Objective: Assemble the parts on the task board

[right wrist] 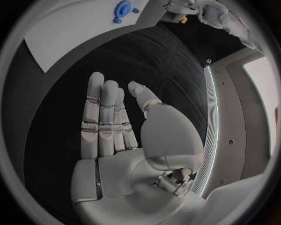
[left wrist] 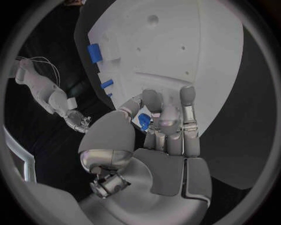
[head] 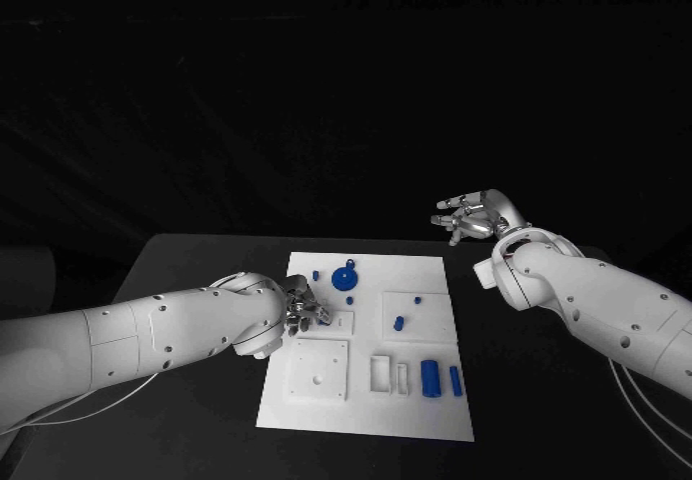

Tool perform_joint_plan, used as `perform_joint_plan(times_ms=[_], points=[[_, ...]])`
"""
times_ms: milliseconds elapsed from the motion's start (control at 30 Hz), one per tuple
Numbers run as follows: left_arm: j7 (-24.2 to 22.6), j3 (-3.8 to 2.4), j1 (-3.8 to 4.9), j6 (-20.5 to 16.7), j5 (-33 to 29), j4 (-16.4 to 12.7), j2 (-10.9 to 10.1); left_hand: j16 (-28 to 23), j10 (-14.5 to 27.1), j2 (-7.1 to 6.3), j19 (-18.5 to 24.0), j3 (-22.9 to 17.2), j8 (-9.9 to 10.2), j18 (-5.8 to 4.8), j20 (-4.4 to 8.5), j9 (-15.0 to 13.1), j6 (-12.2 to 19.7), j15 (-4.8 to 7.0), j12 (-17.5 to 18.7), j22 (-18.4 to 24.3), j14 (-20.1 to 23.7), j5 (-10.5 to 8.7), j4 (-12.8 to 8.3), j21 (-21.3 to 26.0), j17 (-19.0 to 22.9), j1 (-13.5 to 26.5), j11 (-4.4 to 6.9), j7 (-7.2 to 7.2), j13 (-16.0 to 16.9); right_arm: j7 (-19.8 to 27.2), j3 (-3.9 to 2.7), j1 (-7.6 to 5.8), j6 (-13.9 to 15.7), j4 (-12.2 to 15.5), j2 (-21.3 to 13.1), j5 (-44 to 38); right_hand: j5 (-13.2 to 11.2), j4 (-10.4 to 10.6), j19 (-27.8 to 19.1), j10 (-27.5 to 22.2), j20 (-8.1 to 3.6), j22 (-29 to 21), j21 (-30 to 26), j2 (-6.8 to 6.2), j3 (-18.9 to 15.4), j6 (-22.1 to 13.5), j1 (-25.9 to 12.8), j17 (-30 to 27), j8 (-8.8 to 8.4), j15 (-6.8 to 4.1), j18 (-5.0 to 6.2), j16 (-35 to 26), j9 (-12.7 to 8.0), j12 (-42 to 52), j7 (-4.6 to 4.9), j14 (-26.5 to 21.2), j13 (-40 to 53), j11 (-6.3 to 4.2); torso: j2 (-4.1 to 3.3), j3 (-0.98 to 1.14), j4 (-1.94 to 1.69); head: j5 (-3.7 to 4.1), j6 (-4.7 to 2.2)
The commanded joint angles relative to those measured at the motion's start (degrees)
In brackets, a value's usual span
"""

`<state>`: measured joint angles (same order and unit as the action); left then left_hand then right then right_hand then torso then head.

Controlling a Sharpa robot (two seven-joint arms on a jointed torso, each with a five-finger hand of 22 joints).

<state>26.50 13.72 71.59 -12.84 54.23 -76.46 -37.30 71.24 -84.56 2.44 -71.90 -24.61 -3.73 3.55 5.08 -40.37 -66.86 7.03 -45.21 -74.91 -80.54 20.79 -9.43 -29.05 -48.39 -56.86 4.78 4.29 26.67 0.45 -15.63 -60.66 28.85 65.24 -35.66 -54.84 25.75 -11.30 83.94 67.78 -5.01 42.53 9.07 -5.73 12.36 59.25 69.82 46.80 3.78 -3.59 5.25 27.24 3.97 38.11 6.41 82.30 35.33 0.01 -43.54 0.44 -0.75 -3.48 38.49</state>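
Note:
The white task board (head: 361, 410) lies in the middle of the black table. On it are a blue round disc (head: 345, 278), a blue cylinder (head: 428, 376), a blue bar (head: 454, 380) and a few small blue pegs such as one at mid-board (head: 400, 323). My left hand (head: 300, 305) hovers over the board's left edge. In the left wrist view its fingers (left wrist: 170, 119) curl in with the thumb, pinching a small blue part (left wrist: 144, 121) above the board (left wrist: 193, 56). My right hand (head: 469, 215) is raised beyond the board's far right corner; its fingers (right wrist: 108, 117) are straight and hold nothing.
A square raised plate (head: 320, 368) and rectangular sockets (head: 382, 372) sit in the board's near half. Bare black table lies on both sides of the board. The right wrist view shows the board's corner (right wrist: 64, 37) with the blue disc (right wrist: 122, 9).

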Motion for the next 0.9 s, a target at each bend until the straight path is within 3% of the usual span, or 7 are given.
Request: perform_joint_plan(times_ms=[33, 533, 767, 900], points=[[0.59, 0.13, -0.2, 1.49, 0.51, -0.02, 0.23, 0.28, -2.05, 0.68, -0.08, -0.19, -0.24, 0.95, -0.48, -29.5, -13.87, 0.07, -0.35, -1.02, -0.4, -0.15, -0.22, 0.16, -0.11, -0.15, 1.14, -8.23, 0.08, 0.29, -0.02, 0.01, -0.88, -0.02, 0.08, -0.01, 0.34, -0.16, 1.51, -0.32, 0.48, -0.05, 0.36, -0.02, 0.33, -0.39, -0.68, 0.07, -0.2, 0.11, 0.28, -0.19, -0.09, 0.39, 0.2, 0.25, -0.09, 0.02, 0.01, -0.01, -0.04, 0.01, -0.01], [0.5, 0.1, -0.17, 2.84, 0.67, 0.04, 0.17, 1.09, -2.04, 1.16, -0.05, -0.08, -0.36, 1.51, -1.09, -31.05, -14.37, 0.06, -1.53, -1.03, -0.74, -0.2, -0.39, -0.29, -1.22, 0.7, 1.21, -8.43, 0.2, 0.19, -0.02, 0.05, -1.09, -0.3, 0.21, -0.01, 0.34, -0.16, 1.51, -0.32, 0.48, -0.05, 0.36, -0.02, 0.33, -0.39, -0.68, 0.07, -0.2, 0.11, 0.28, -0.19, -0.09, 0.39, 0.2, 0.25, -0.09, 0.02, 0.01, -0.08, -0.11, -0.05, 0.01], [0.48, 0.09, -0.12, 3.02, 0.67, -0.1, 0.18, 1.36, -2.03, 1.74, -0.07, 0.93, -1.35, 2.13, -1.79, -32.35, -14.84, 0.1, -2.34, -1.02, -0.88, -3.1, 0.79, -0.53, -1.55, 0.58, 1.34, -8.71, -0.31, 0.17, -0.02, 0.14, -1.2, -0.55, 0.42, -0.01, 0.46, -0.14, 1.44, -0.42, 0.5, -0.3, 0.55, -0.06, 0.5, -0.45, -0.79, 0.09, -0.18, 0.12, 0.29, -0.24, -0.08, 0.46, 0.21, 0.22, -0.15, 0.03, 0.0, -0.03, -0.09, -0.19, 0.06], [0.49, 0.09, -0.1, 3.05, 0.68, -0.09, 0.24, 1.39, -2.02, 1.82, -0.06, 1.25, -1.79, 2.38, -2.01, -32.83, -14.74, 0.11, -2.57, -1.02, -0.93, -3.33, 1.11, -0.62, -1.56, 0.29, 1.38, -8.76, -0.77, 0.16, -0.02, 0.18, -1.23, -0.61, 0.49, -0.01, 0.73, -0.16, 1.42, -0.45, 0.49, -0.35, 0.58, -0.05, 0.58, -0.49, -0.79, 0.09, -0.19, 0.12, 0.29, -0.25, -0.08, 0.44, 0.22, 0.21, -0.18, 0.03, 0.01, -0.02, -0.05, -0.21, 0.08]])
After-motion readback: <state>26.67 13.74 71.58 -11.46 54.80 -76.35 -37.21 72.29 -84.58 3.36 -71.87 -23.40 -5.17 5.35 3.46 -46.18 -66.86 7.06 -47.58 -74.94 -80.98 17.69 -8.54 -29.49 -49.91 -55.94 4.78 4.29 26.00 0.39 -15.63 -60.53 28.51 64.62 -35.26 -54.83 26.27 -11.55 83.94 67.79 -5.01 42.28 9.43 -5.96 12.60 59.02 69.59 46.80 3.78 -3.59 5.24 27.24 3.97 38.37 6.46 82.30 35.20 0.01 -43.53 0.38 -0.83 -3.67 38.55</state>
